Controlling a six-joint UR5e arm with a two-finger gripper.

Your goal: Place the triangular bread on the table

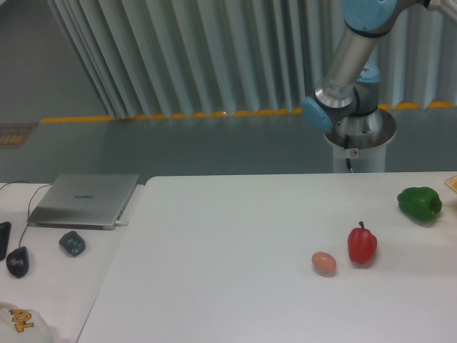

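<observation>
The white table (235, 236) fills the lower part of the camera view. At its far right edge a small golden-orange corner shows, which looks like the triangular bread (453, 183), mostly cut off by the frame. Only the robot arm's base and lower links (341, 93) are visible behind the table at the upper right. The arm runs up and out of the top of the frame, so the gripper is out of view.
A red pepper (362, 245) and a small brown egg (323, 263) sit together on the table's right side, with a green pepper (420, 204) farther right. The adjoining desk on the left holds a grey laptop (84, 199), a dark mouse (18, 261) and a small dark object (71, 243).
</observation>
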